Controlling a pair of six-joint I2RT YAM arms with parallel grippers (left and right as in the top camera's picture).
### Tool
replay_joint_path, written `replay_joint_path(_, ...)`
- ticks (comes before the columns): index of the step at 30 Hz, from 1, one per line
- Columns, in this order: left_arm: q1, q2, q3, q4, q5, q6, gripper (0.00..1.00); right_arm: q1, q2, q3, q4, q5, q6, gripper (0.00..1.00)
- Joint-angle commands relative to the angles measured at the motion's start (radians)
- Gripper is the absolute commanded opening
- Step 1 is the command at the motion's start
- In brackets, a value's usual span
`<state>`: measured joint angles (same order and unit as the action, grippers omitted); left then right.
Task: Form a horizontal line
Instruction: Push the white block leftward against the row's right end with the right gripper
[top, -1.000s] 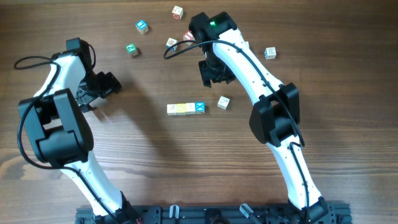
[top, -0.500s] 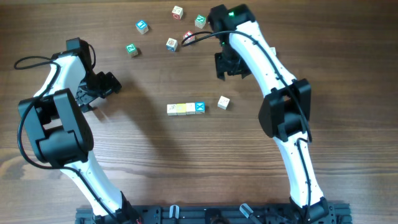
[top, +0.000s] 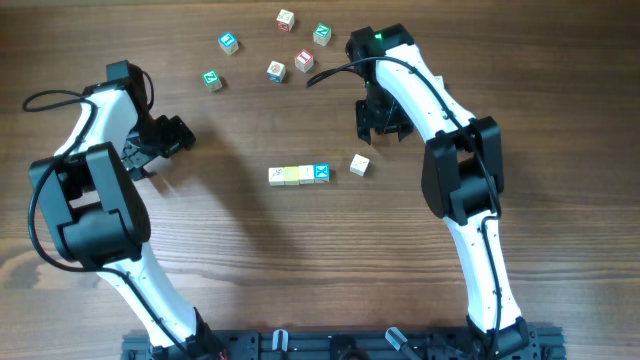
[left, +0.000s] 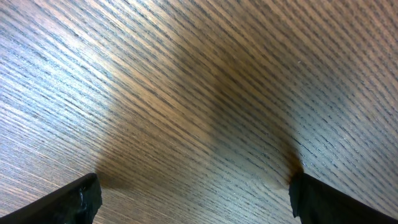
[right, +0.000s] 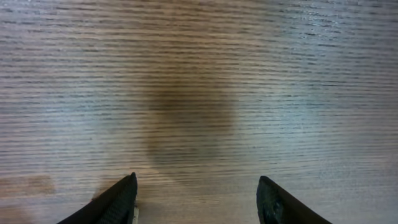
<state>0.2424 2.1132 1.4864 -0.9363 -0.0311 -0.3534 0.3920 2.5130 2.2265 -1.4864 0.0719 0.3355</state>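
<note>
Nothing on this table reads clearly from where I stand. The small wooden cube with a blue face (top: 321, 173), at the right end of the short row of white and pale yellow wooden cubes (top: 290, 175), shows a white mark, perhaps an X, too small to be sure. Beyond the row, the loose green-faced wooden cube (top: 210, 78), blue-faced wooden cube (top: 229, 42) and red-faced wooden cube (top: 304, 61) bear marks too, all illegible.
</note>
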Motion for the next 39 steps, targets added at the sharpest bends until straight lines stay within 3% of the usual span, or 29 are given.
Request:
replay_joint_path(1, 0.001, 0.017, 0.012, 0.002, -0.001, 0.001, 1.00, 0.002, -0.016, -0.009, 0.007, -0.002, 0.008, 0.63)
replay_joint_path(7, 0.001, 0.017, 0.012, 0.002, -0.001, 0.001, 1.00, 0.001, -0.016, -0.009, 0.009, -0.002, 0.008, 0.66)
replay_joint_path(11, 0.001, 0.017, 0.012, 0.002, -0.001, 0.001, 1.00, -0.005, -0.024, -0.009, -0.014, -0.002, 0.002, 0.46)
replay_joint_path(17, 0.001, 0.017, 0.012, 0.002, -0.001, 0.001, 1.00, -0.008, -0.037, -0.009, -0.059, -0.005, -0.021, 0.51)
replay_joint_path(23, 0.001, 0.017, 0.012, 0.002, -0.001, 0.001, 1.00, -0.003, -0.036, -0.009, -0.071, -0.179, -0.021, 0.45)
replay_joint_path(39, 0.001, 0.017, 0.012, 0.002, -0.001, 0.001, 1.00, 0.047, -0.036, -0.009, -0.087, -0.195, -0.018, 0.46)
